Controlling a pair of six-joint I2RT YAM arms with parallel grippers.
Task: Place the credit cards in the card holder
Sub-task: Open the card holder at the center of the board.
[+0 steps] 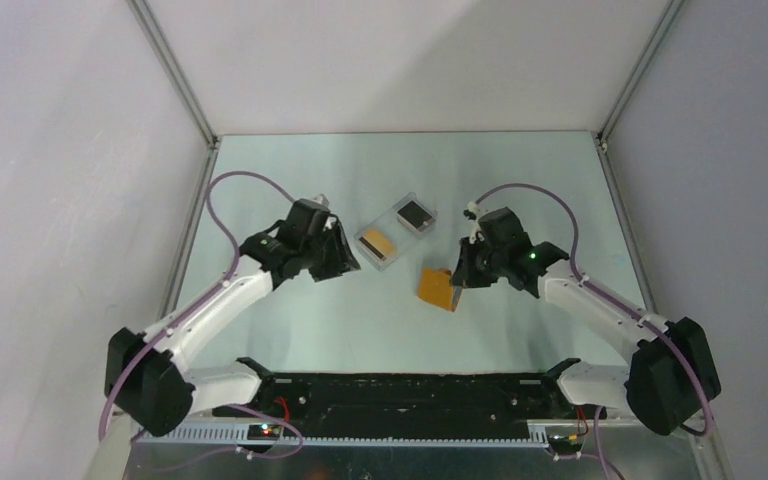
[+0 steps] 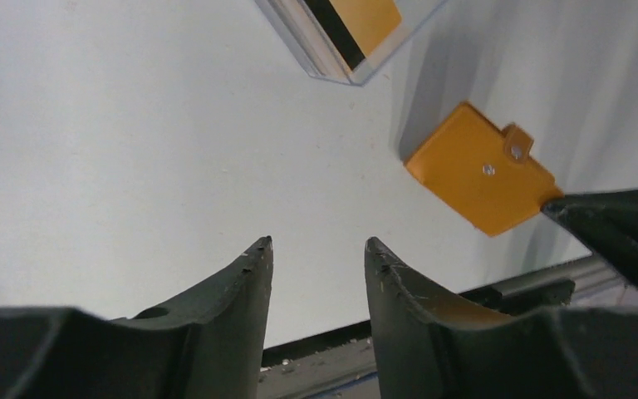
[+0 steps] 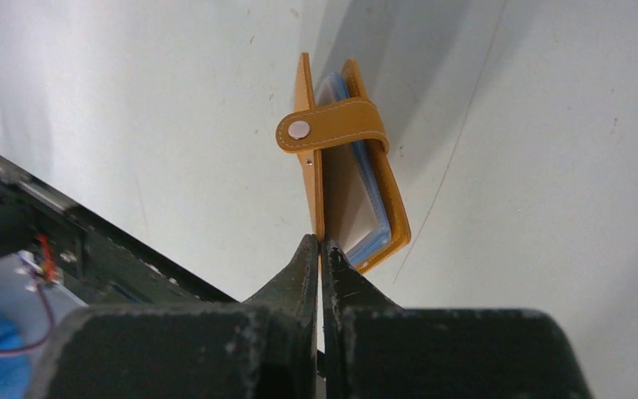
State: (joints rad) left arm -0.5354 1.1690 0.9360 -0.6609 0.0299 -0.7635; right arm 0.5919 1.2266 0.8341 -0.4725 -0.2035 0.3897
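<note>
The right gripper [image 3: 322, 249] is pinching one cover of the orange card holder [image 3: 341, 195], which is extending just beyond its jaws, with bluish clear plastic sleeves [image 3: 364, 174] showing inside. The left gripper [image 2: 317, 248] is holding its jaws spread apart, a clear case [image 2: 324, 50] lying farther ahead.

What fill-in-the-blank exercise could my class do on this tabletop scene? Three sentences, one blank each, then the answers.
1. The right gripper is shut on one cover of the card holder, whose colour is ____.
2. The left gripper holds nothing, and its jaws stand ____.
3. One clear case holds an orange card and a ____ card.
Missing words: orange; open; black.
</note>
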